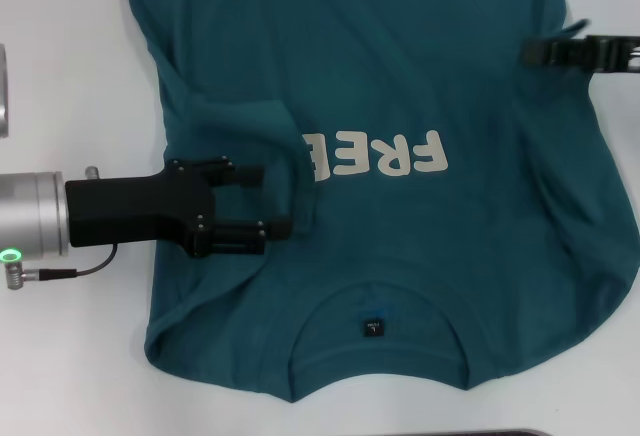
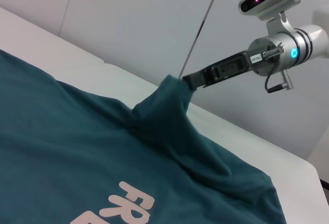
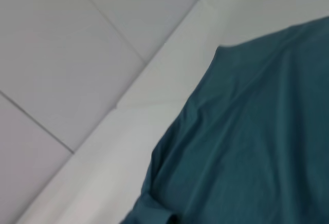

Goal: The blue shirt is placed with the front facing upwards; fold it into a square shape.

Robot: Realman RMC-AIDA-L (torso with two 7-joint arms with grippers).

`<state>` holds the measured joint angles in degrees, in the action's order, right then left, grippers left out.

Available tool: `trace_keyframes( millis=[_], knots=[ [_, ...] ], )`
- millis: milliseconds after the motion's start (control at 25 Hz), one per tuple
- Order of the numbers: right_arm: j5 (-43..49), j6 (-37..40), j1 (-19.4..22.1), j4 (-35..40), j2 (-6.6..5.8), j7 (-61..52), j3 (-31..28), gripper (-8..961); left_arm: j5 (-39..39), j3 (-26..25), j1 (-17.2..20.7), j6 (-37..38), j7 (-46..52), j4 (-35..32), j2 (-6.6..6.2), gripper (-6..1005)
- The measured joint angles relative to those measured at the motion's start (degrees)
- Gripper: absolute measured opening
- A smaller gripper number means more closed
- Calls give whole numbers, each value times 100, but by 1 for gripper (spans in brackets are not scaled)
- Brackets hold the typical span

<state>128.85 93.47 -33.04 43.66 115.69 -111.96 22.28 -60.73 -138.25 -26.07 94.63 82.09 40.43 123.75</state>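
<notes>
The blue shirt [image 1: 400, 76] lies front up on the white table, collar and black neck label [image 1: 371, 327] toward me. Cream letters [image 1: 400, 154] read "FREE", with a sleeve folded inward at the end of the word. My left gripper [image 1: 272, 201] reaches in from the left over that folded sleeve, open, both fingers inside the sleeve's edge. At the shirt's right side, my right gripper [image 1: 527, 53] is shut on a pinch of fabric. In the left wrist view this pinch rises to a peak at the right gripper [image 2: 189, 80] above the shirt [image 2: 77, 147]. The right wrist view shows shirt, table and wall panels.
White table [image 1: 70, 356] surrounds the shirt on both sides. A silver cylinder [image 1: 3, 91] sits at the far left edge. A dark strip [image 1: 480, 433] shows at the table's near edge. Pale wall panels [image 2: 128, 18] stand behind the table.
</notes>
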Motion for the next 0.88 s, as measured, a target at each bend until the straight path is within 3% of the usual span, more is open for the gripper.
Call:
trace_keyframes(
  millis=[480, 880],
  knots=[
    [28, -191, 31, -148, -32, -91, 236, 223, 0, 0, 7, -42, 0, 0, 0, 873],
    [52, -238, 664, -148, -385, -524, 170, 661, 0, 0, 5, -41, 0, 0, 0, 873]
  ],
)
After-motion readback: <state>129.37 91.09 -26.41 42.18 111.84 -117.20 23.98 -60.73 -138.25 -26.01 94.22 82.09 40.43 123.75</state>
